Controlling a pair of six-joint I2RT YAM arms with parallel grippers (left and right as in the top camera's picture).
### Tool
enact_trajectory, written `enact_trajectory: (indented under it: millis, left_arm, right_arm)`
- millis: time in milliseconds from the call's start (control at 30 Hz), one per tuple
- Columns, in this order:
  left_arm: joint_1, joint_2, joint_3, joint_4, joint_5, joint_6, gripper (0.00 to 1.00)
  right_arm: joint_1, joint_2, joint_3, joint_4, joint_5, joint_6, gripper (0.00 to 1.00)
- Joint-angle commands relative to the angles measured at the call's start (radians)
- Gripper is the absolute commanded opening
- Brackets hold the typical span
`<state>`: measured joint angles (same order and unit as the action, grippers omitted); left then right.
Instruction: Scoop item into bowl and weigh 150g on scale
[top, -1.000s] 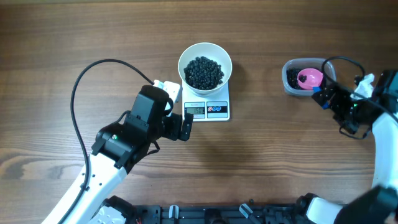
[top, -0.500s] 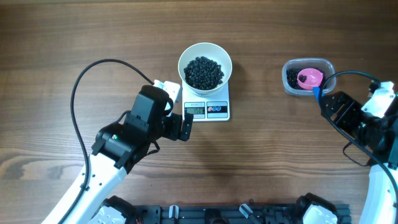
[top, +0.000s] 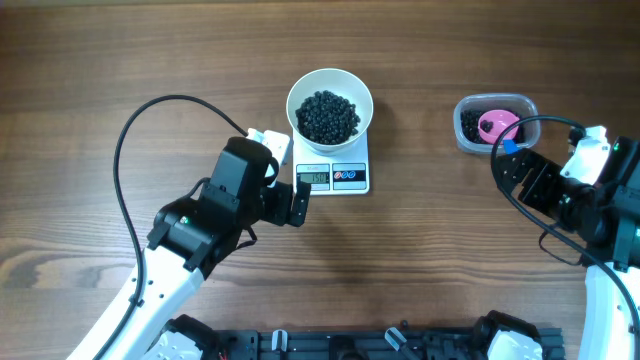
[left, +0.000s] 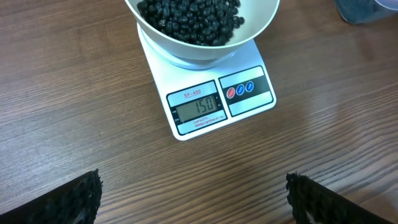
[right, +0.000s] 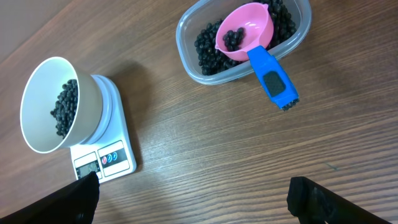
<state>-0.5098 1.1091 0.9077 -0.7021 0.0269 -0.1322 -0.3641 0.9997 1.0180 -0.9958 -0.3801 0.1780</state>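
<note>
The white bowl (top: 330, 108) holds a heap of black beans (top: 328, 116) and stands on the small white scale (top: 333, 177). In the left wrist view the scale (left: 252, 93) shows 150 on its display, and the bowl (left: 205, 46) with the beans (left: 189, 18) fills the top edge. My left gripper (top: 286, 188) (left: 196, 202) hangs open just below-left of the scale, holding nothing. My right gripper (top: 520, 172) (right: 199, 199) is open over bare wood, just below the tub. The right wrist view also takes in the bowl (right: 46, 118) and the scale (right: 115, 155).
A clear plastic tub (top: 470, 135) (right: 186, 37) at the right holds more beans and a pink scoop (top: 498, 125) (right: 245, 31) with a blue handle (right: 273, 78) sticking over the rim. The left arm's black cable (top: 130, 130) loops over the table at the left.
The right arm has pulled back a little from the tub and turned, its wrist now higher. The left arm, bowl and scale have not moved.
</note>
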Motion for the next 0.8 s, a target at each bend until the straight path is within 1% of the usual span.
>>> enact_trajectory:
  millis: [0, 333, 600, 667, 767]
  left_arm:
    - [-0.005, 0.0, 0.003, 0.002, -0.006, 0.02, 1.0]
    - [-0.005, 0.0, 0.003, 0.002, -0.006, 0.02, 1.0]
    - [-0.005, 0.0, 0.003, 0.003, -0.006, 0.02, 1.0]
    - [-0.005, 0.0, 0.003, 0.002, -0.006, 0.02, 1.0]
    - [-0.005, 0.0, 0.003, 0.003, -0.006, 0.02, 1.0]
  right_arm:
    - [0.005, -0.01, 0.024, -0.005, 0.006, -0.018, 1.0]
    - [0.005, 0.029, 0.024, -0.004, 0.006, -0.018, 1.0]
    - [0.005, 0.103, 0.024, -0.004, 0.007, -0.019, 1.0]
    - [0.005, 0.114, 0.023, -0.008, 0.056, -0.019, 1.0]
    - [0.005, 0.113, 0.021, -0.006, 0.066, -0.018, 1.0]
